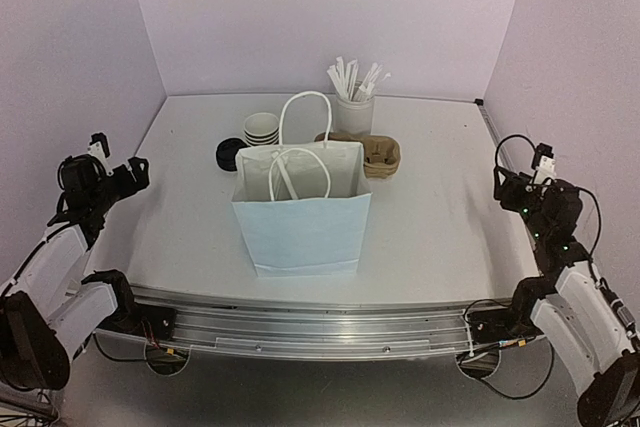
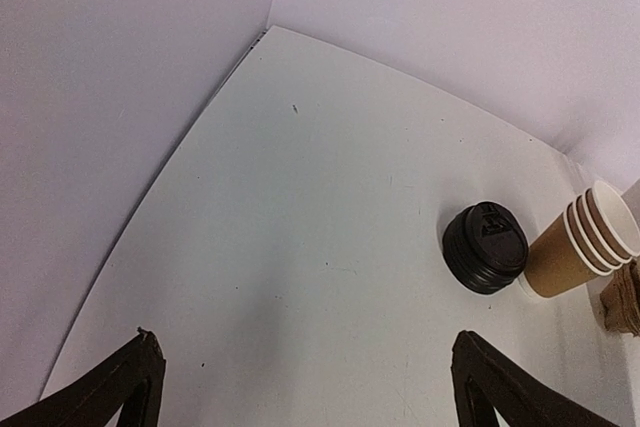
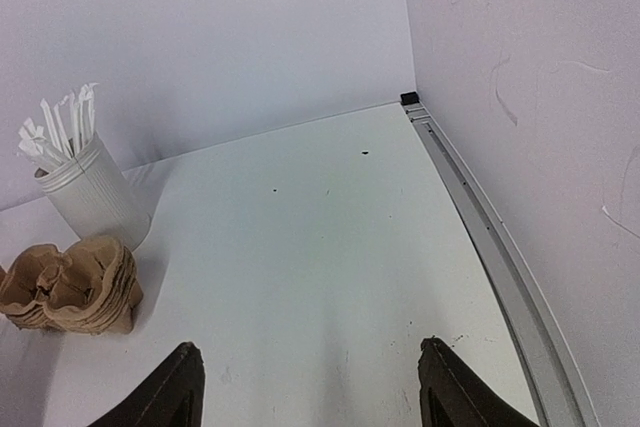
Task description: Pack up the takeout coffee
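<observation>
Far on the bench (image 1: pixel 430 217), left of centre: stack of kraft cups (image 1: pixel 261 128), just beside the black lids (image 1: pixel 229 154) at its near left, behind the blue bag (image 1: pixel 300 209). At the left edge, left jaws wide apart, empty. At the right edge, right jaws apart, empty.

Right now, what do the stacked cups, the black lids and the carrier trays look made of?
Stacked cups: likely kraft paper, matte brown walls, white rims. Black lids: probably plastic, moulded ridges, slight sheen. Carrier trays: seemingly moulded pulp, rough matte brown.
</observation>
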Controlling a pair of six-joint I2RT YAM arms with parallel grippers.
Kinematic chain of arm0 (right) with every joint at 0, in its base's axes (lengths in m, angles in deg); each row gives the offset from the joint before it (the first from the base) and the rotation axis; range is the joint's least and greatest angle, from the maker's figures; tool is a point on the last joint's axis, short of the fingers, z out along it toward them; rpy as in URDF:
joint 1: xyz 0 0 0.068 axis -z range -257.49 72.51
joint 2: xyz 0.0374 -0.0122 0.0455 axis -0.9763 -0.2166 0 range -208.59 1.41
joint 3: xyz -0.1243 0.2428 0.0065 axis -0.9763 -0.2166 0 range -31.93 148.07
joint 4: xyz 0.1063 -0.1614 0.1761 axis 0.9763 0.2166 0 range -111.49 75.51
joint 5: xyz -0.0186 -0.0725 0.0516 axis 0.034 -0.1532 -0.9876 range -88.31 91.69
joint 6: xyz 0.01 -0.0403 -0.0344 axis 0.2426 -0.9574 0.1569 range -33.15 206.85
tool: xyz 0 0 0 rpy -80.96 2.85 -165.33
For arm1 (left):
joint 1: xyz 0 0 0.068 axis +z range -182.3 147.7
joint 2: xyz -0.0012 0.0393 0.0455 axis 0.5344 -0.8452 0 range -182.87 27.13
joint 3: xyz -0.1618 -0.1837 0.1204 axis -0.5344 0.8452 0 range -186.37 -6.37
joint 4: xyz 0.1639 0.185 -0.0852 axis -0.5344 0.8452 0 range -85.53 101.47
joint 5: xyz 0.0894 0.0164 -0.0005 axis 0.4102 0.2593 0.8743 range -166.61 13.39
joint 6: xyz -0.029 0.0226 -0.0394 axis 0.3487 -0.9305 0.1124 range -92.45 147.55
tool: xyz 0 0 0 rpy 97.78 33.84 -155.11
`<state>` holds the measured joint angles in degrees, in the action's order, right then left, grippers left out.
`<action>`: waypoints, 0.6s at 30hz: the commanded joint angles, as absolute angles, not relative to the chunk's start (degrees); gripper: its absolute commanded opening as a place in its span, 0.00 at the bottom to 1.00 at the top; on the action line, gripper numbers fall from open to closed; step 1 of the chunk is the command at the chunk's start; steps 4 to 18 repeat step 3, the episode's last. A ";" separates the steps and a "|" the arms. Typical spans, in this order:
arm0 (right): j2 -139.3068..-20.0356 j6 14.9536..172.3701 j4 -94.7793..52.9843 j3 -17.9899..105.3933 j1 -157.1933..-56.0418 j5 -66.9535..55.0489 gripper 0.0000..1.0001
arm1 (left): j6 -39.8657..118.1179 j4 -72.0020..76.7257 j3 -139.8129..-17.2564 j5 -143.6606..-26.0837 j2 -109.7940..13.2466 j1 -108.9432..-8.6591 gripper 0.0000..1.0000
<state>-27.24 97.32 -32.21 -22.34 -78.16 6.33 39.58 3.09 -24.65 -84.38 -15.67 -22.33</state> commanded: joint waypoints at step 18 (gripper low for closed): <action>-28.12 97.56 -35.47 -22.60 -78.02 4.72 0.68 | 39.90 4.04 -24.89 -83.11 -15.15 -21.99 1.00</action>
